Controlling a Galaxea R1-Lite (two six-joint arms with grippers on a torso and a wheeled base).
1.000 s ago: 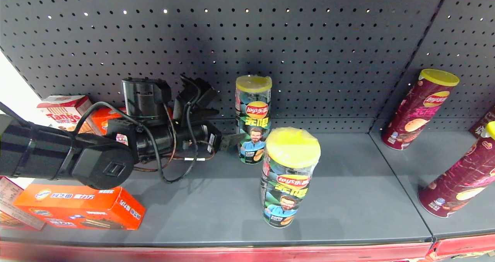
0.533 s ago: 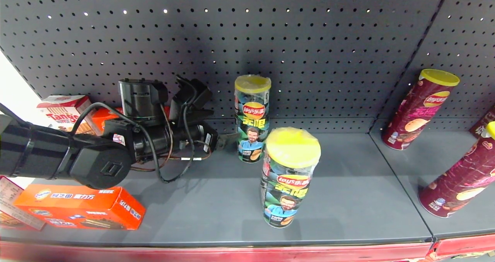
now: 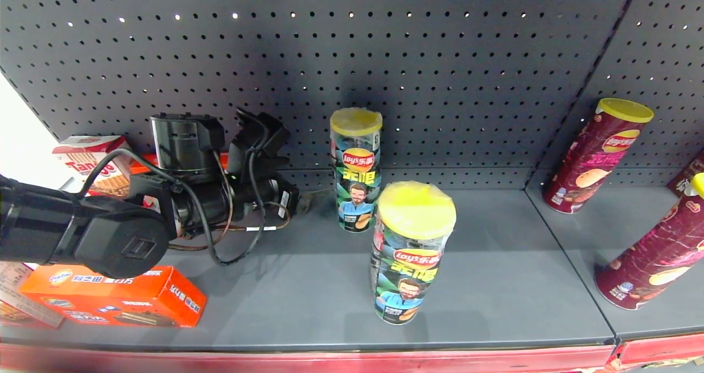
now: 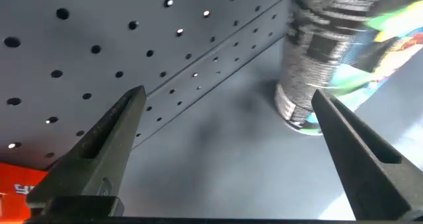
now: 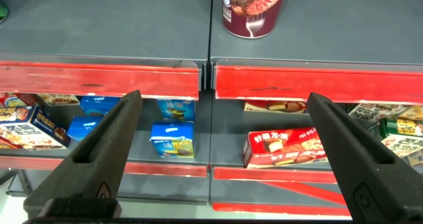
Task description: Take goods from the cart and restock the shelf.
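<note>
Left gripper (image 3: 309,198) is low over the shelf (image 3: 495,285), fingers (image 4: 99,151) spread wide apart with nothing between them. At my 3 o'clock, just beside the fingertips but not touching them, the back chip can (image 3: 355,169) stands upright with its yellow lid on, close against the pegboard (image 3: 440,59). A second can of the same kind, the front chip can (image 3: 412,252), stands upright at 5 o'clock from the first, nearer the shelf's edge and apart from it.

My read is that the back can is placed and let go, so this is the tail end of a restock step. The right gripper (image 5: 221,158) is also open and empty, hanging in front of the red-edged lower shelves (image 5: 99,78).

Next I need to get this arm out cleanly and go to the cart for more stock. The orange box (image 3: 115,301) sits at my 7 o'clock under the forearm, so the way out calls for a straight pull back without dipping. Any swing toward 3 o'clock could tip the tall, narrow can. The maroon cans (image 3: 597,153) far off at 3 o'clock are well clear.
</note>
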